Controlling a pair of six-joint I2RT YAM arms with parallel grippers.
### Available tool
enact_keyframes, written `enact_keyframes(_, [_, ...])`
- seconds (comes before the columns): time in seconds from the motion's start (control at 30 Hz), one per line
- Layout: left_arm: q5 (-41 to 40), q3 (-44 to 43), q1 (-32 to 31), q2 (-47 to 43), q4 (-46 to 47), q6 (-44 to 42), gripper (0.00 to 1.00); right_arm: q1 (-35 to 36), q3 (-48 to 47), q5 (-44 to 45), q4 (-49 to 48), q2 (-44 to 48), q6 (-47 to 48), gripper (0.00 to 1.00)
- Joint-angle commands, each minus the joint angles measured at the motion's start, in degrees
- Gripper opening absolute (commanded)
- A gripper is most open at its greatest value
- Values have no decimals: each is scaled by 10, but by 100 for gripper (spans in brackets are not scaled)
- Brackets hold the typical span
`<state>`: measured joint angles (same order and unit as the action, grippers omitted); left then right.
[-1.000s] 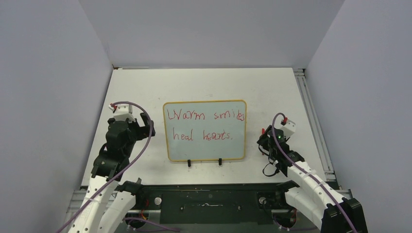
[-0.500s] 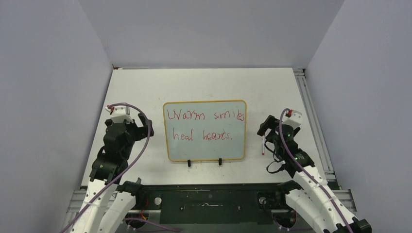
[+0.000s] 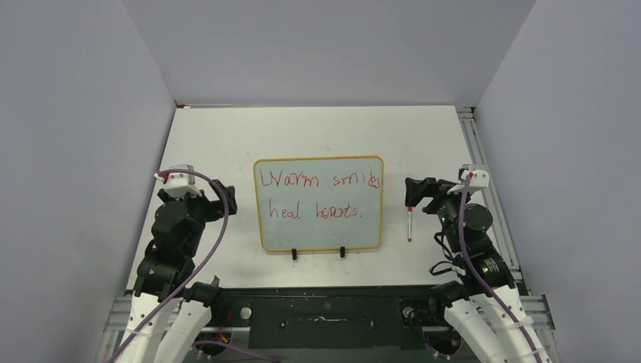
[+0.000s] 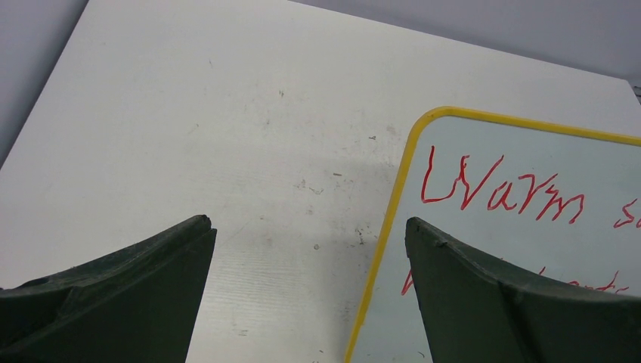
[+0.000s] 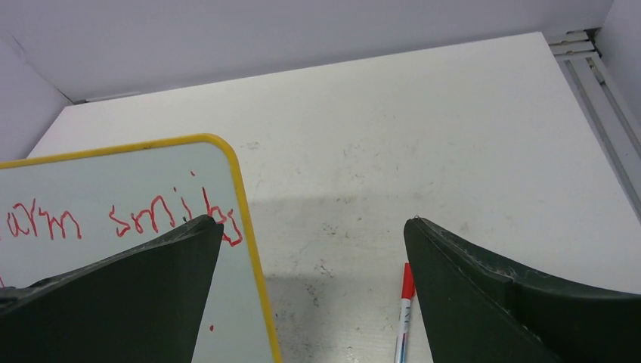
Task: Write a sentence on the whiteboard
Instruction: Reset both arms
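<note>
The whiteboard [image 3: 317,236] stands upright mid-table, its yellow frame and two black feet toward the arms. The sentence [image 3: 319,181] is in red letters on two lines, "Warm smiles" over "heal hearts." A red-capped marker [image 3: 409,224] lies on the table just right of the board. My right gripper [image 3: 414,191] hovers open above the marker's top end, holding nothing. My left gripper [image 3: 227,196] stands open and empty left of the board. In the left wrist view the left gripper [image 4: 310,223] straddles the board's frame [image 4: 393,204] near "Warm" [image 4: 503,193]. In the right wrist view the right gripper [image 5: 314,221] spans the frame [image 5: 242,197] and the marker [image 5: 404,310].
Grey walls close in the table on the left, back and right. An aluminium rail [image 3: 484,181] runs along the table's right edge. A dark base plate [image 3: 325,306] spans the near edge between the two arms.
My right gripper has opened and let the marker down on the table, then pulled back to the right and up. The left arm has risen slightly.
</note>
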<state>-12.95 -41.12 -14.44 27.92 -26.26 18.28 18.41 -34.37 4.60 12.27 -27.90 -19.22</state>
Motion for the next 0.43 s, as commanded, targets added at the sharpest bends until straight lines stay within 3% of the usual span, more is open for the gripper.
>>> enact_keyframes(0.0, [2, -9, 4, -16, 35, -2, 96, 0, -29, -7, -12, 7, 20, 94])
enact_keyframes(0.4, [-15, -9, 4, -19, 26, 0, 96, 0, -28, 14, -1, 2, 11, 93])
